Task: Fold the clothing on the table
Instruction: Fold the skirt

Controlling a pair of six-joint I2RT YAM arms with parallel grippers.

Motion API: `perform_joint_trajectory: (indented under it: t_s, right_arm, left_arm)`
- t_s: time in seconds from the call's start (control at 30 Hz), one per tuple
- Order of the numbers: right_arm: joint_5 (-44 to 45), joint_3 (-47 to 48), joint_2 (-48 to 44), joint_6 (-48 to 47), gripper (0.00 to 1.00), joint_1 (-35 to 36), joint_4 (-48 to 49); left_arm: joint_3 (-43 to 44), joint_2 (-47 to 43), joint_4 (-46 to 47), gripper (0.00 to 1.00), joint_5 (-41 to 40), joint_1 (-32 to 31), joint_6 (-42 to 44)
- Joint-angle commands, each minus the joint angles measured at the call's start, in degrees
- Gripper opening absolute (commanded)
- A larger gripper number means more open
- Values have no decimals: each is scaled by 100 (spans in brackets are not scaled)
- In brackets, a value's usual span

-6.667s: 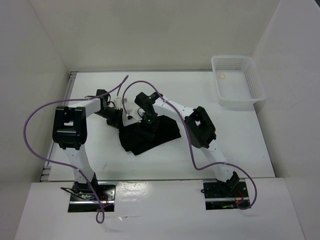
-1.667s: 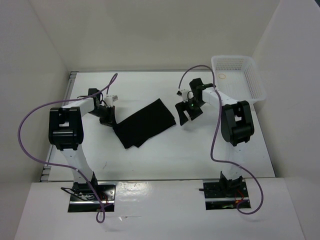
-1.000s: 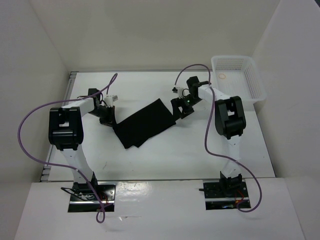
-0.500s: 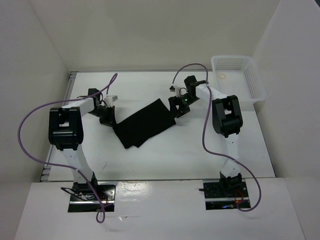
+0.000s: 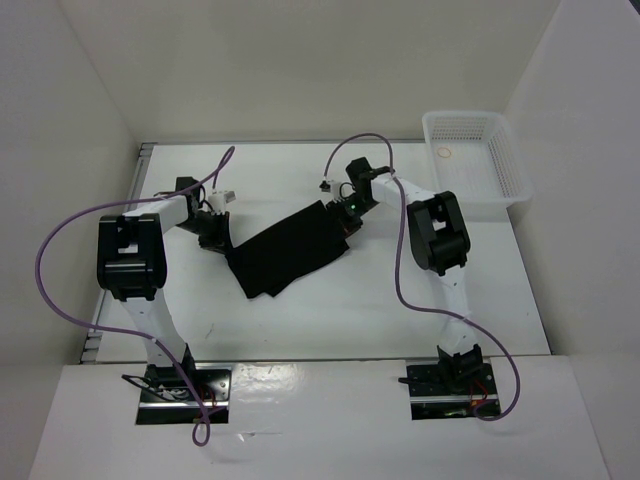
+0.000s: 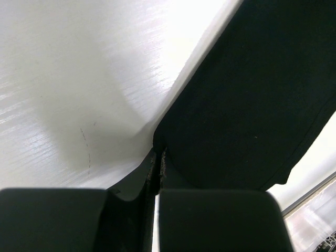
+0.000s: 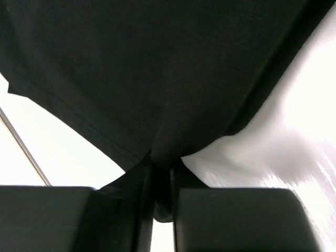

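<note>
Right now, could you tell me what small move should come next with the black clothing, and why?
Probably carry the right end left toward the other end. The left fingers and right fingers each pinch an opposite end of the clothing, which lies flat on the table, so bringing the right end over folds it.

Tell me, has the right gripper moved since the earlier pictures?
Yes. The right gripper has moved left, away from the white basket, and now pinches the right end of the clothing.

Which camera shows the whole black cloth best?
The top external view: the whole clothing shows, spread on the table. The left wrist view shows only one corner; the right wrist view only a bunched edge, very close.
</note>
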Motion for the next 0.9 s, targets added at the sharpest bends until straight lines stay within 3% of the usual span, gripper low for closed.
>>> perform_joint_trajectory:
  t_s: [0.0,0.13,0.33,0.6,0.87]
  right_arm:
    - [844,-264,309,-123,13,35,41]
    - [1247,-326,98,0,0,-18,93]
    - [2004,104,-394,192,0,87,-38]
    - [3171,351,-878,334,0,1666,-38]
    - [3543,1386,-694,386,0,2469,-547]
  left_arm:
    - [-93,49,-10,0,51,34,200]
    - [-93,49,-10,0,51,34,200]
    - [-93,49,-10,0,51,34,200]
    - [-93,101,-10,0,51,34,200]
    - [-93,101,-10,0,51,34,200]
